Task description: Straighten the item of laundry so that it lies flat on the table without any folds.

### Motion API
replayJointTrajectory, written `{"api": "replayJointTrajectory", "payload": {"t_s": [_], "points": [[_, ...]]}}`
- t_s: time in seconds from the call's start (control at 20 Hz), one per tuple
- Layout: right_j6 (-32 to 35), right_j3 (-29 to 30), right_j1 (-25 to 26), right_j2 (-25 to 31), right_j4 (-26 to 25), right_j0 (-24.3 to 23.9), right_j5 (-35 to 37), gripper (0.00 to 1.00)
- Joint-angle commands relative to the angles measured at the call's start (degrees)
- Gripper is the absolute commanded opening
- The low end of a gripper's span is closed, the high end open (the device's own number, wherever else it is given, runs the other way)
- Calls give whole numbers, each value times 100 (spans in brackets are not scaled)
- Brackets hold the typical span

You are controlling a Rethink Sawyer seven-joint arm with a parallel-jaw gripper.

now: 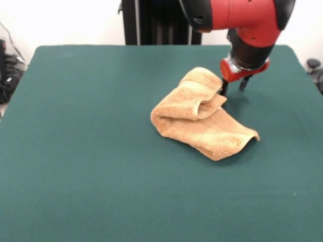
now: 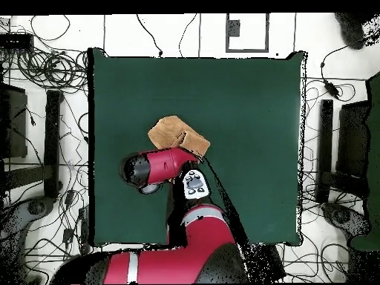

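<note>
One towel [image 1: 202, 118] lies on the table [image 1: 91, 151], right of centre in the front view and slightly toward the far edge. It is not flat: the cloth is bunched into several layers. A rounded fold rises at its far end, a second fold curls over in the middle and leaves a small open pocket, and a flatter flap runs out toward the near right, ending in a raised, curled edge. The tan-orange terry surface casts a shadow on the green cloth along the near right side.

The arm [image 1: 237, 17] enters from the top of the front view, red with black joints. The gripper [image 1: 233, 86] hangs just beside the far right end of the towel. Two dark fingers show beneath the red wrist collar with a visible gap between them, so the gripper is released and grasps nothing. The finger on the left in the front view stands at the edge of the rounded fold; whether it touches the cloth cannot be determined. The finger on the right in that view stands clear of the towel, above bare table.

In the overhead view, the towel [image 2: 177, 135] sits left of the table's centre on the table [image 2: 252, 96]. The arm [image 2: 159, 167] reaches up from the robot's base and covers the towel's lower edge. The gripper itself is hidden beneath the arm in this view.
</note>
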Motion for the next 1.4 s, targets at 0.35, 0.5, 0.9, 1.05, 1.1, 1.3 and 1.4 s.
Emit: {"api": "replayJointTrajectory", "payload": {"t_s": [0.35, 0.5, 0.9, 1.05, 1.1, 1.3, 1.4], "points": [[1029, 745, -332, 287, 312, -309, -709, 100], [495, 1538, -1173, 543, 291, -832, -563, 100], [390, 2024, -1787, 761, 201, -1186, -539, 100], [613, 2054, -1737, 806, 225, -1129, -755, 100], [662, 2059, -1738, 801, 226, -1098, -797, 100], [837, 1981, -1707, 762, 311, -949, -824, 100], [812, 1950, -1713, 763, 331, -941, -797, 100]]}}
